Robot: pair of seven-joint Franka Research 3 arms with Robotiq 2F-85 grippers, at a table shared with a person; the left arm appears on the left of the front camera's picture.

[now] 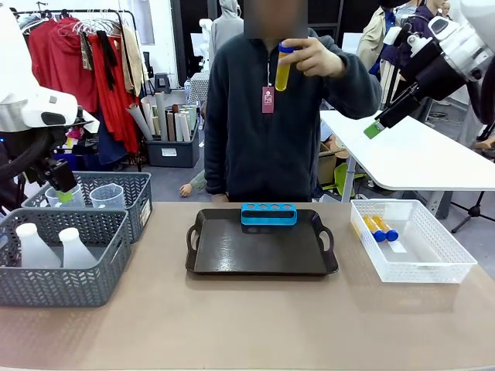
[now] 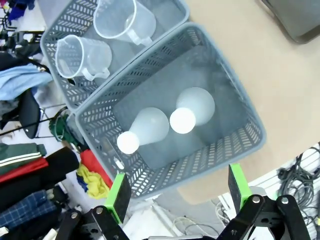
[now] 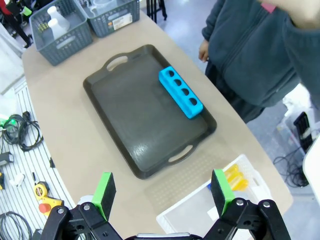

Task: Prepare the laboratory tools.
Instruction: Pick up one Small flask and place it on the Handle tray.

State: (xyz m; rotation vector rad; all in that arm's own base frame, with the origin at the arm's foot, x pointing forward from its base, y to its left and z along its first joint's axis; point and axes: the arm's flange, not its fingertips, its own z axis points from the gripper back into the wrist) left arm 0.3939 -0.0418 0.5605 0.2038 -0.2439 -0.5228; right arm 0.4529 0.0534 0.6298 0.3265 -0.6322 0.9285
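Note:
A person across the table holds up a blue-capped test tube (image 1: pixel 283 69) of yellow liquid in one hand. Two more test tubes (image 1: pixel 379 228) lie in the white mesh bin (image 1: pixel 433 267). Two white conical flasks (image 2: pixel 150 125) stand in the near grey basket (image 2: pixel 235 95), and two clear handled beakers (image 2: pixel 122 20) stand in the basket behind it. My left gripper (image 2: pixel 177 192) hangs open above the flask basket, holding nothing. High at the right, my right gripper (image 3: pixel 162 192) is open, its fingers bare.
A black tray (image 1: pixel 255 251) lies mid-table with a blue four-hole rack (image 1: pixel 268 214) at its far edge. The grey baskets (image 1: pixel 69 286) take up the left side and the white bin (image 3: pixel 200 212) the right. Bare tabletop runs along the front.

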